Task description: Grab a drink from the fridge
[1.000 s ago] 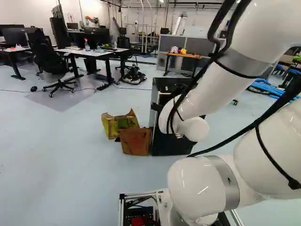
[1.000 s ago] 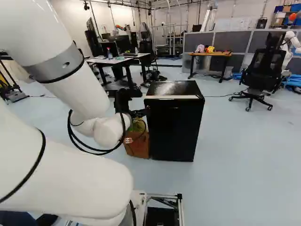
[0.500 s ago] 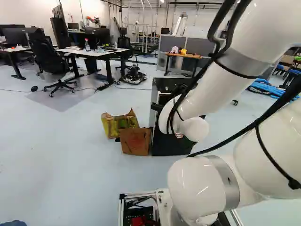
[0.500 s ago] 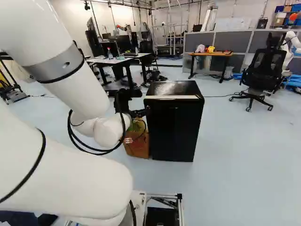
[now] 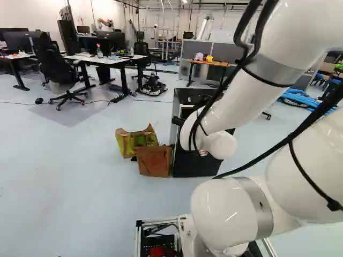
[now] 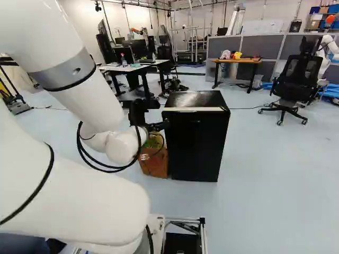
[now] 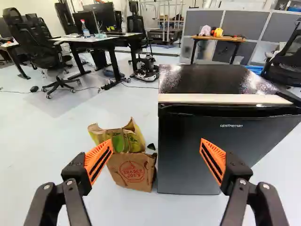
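Note:
The black mini fridge stands on the floor with its door shut; in the wrist view the fridge shows its front and a pale strip along its top front edge. My gripper is at the fridge's left front in the right base view, near its upper part. Seen from the wrist, the gripper stands wide open with nothing between its orange pads, one finger over the fridge's front and the other over the paper bags. No drink is visible.
Brown paper bag and yellow-green bag stand beside the fridge. Behind are a white desk, office chairs, a small wooden table and grey partitions. Another robot stands at the far right.
The arm has shifted very slightly against its lowest joint; the gripper stays by the fridge. The base, the fridge and the bags show no movement.

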Controlling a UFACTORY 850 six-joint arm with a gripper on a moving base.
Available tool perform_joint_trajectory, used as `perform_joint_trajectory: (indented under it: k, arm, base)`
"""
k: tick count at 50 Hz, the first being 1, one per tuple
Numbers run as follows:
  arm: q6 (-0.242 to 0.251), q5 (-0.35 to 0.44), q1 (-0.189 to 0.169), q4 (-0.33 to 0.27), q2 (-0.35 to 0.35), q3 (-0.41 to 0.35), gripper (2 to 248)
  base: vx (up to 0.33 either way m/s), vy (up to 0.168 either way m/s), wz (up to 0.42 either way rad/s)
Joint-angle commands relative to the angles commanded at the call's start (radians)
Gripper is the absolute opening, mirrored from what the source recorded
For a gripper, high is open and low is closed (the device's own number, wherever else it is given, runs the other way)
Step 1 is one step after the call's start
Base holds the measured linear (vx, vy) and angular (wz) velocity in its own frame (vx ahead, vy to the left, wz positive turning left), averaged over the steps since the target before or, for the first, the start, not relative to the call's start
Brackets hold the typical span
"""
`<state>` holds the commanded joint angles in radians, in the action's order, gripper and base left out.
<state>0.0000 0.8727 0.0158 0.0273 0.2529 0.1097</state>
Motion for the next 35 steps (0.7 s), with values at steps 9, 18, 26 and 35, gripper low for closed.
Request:
perform_joint_trajectory:
  k: [9, 18, 26, 35]
  arm:
    - [0.0, 0.0, 0.012, 0.038, -0.02, 0.017, 247]
    - [0.0, 0.0, 0.029, 0.09, -0.037, 0.032, 247]
    - [0.0, 0.002, 0.052, 0.138, -0.045, 0.04, 247]
    - [0.0, 0.016, 0.086, 0.19, -0.045, 0.039, 247]
  base:
    - [0.0, 0.0, 0.0]
    - [0.0, 0.0, 0.0]
    - [0.0, 0.0, 0.0]
    - [0.0, 0.0, 0.0]
